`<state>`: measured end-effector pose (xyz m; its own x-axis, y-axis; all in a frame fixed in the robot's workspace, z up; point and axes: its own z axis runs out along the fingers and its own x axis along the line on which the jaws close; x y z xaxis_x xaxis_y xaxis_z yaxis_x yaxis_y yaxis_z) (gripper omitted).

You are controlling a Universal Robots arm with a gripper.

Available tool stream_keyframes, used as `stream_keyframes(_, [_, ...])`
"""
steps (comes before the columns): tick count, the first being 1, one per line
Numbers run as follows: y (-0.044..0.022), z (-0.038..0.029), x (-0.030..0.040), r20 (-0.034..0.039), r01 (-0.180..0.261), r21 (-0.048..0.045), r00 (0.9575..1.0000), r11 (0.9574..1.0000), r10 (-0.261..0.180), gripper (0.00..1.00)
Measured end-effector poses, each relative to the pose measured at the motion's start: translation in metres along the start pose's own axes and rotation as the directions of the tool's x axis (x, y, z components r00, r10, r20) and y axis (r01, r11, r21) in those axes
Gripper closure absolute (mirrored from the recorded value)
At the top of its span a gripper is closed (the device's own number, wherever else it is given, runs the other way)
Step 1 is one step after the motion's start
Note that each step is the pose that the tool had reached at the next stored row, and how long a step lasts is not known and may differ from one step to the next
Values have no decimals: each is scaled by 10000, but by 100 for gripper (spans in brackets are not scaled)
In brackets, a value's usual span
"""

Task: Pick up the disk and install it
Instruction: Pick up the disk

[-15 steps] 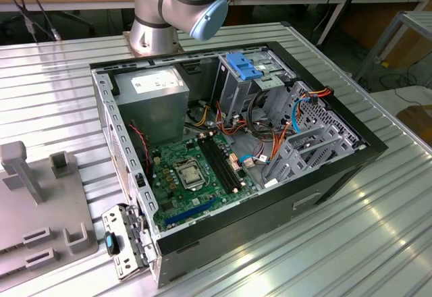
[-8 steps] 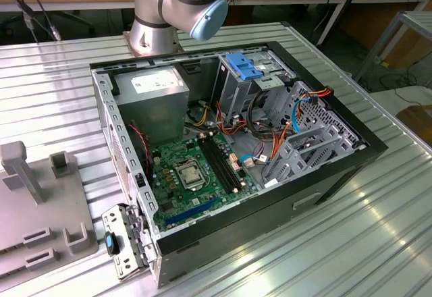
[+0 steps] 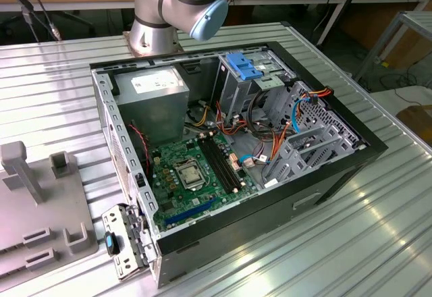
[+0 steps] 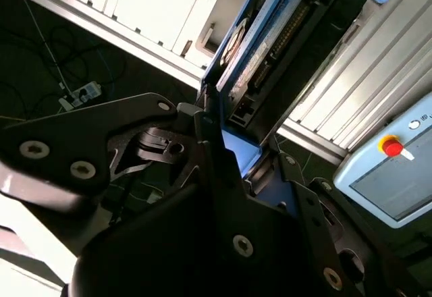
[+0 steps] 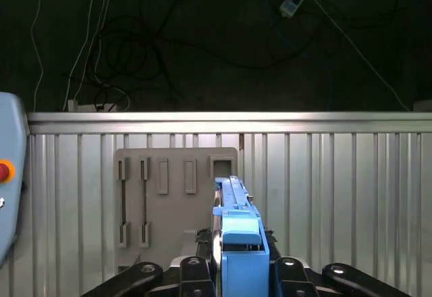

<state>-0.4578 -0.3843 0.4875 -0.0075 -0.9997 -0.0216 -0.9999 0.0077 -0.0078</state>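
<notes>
The gripper [image 5: 239, 273] is clenching the disk [image 5: 235, 216] edge-on by its blue carrier, holding it aloft over the grey fixture [image 5: 175, 202] on the counter [image 5: 351, 196], presumably so its slim edge can slot into the open computer case [image 3: 270, 209].

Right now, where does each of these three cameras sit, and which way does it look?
Exterior view: off the arm, above the ribbed table, looking down into the open computer case; part of the arm shows.
First wrist view: on the arm, looking along the tool at the disk gripped edge-on, grey fixture plate beyond.
Second wrist view: on the arm, looking past the tool's black links at the disk.
Shared: both wrist views show tool and disk; exterior and first wrist views, the fixture plate.
</notes>
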Motion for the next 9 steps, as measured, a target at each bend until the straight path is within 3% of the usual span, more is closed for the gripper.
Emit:
stream_keyframes(6, [0, -182, -4, 1, 0, 2, 10000, 10000, 0, 63])
stream_keyframes(8, [-2, -306, -7, -17, -1, 1, 10000, 10000, 1, 63])
stream_keyframes(9, [-2, -316, -7, -20, -1, 2, 10000, 10000, 1, 63])
